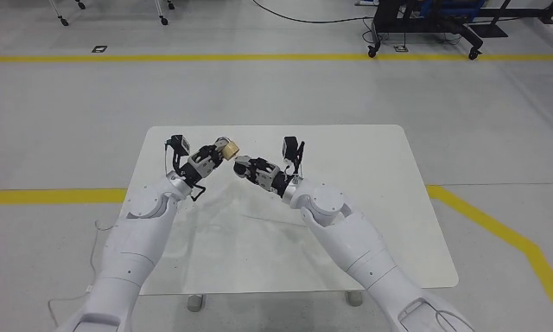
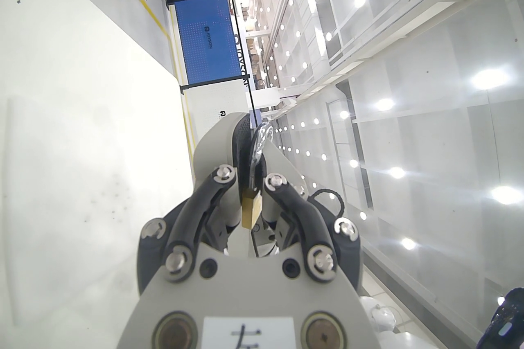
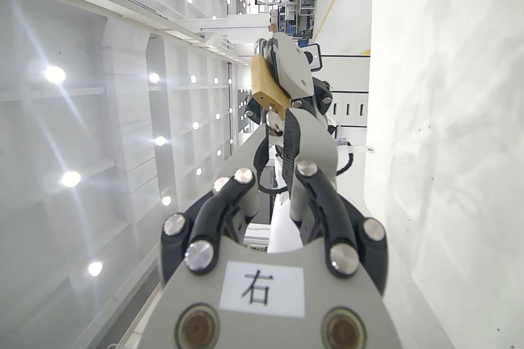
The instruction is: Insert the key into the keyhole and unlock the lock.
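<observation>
Above the table (image 1: pixel 363 168), the left gripper (image 1: pixel 218 152) clamps the brass lock (image 3: pixel 265 82). Facing it, the right gripper (image 3: pixel 279 127) pinches the key (image 3: pixel 273 122), its tip apparently seated in the keyhole and in line with the lock.

Over the far middle of the desk (image 1: pixel 371 159), the left claw (image 2: pixel 254 138) and right claw (image 1: pixel 243 166) meet tip to tip. The brass padlock (image 3: pixel 265 80) and key (image 3: pixel 273 122) they grip close the gap between them. The left forearm (image 1: pixel 155 202) and right forearm (image 1: pixel 324 202) slant across the near half. Passing room lies along the far edge and toward both side edges.
</observation>
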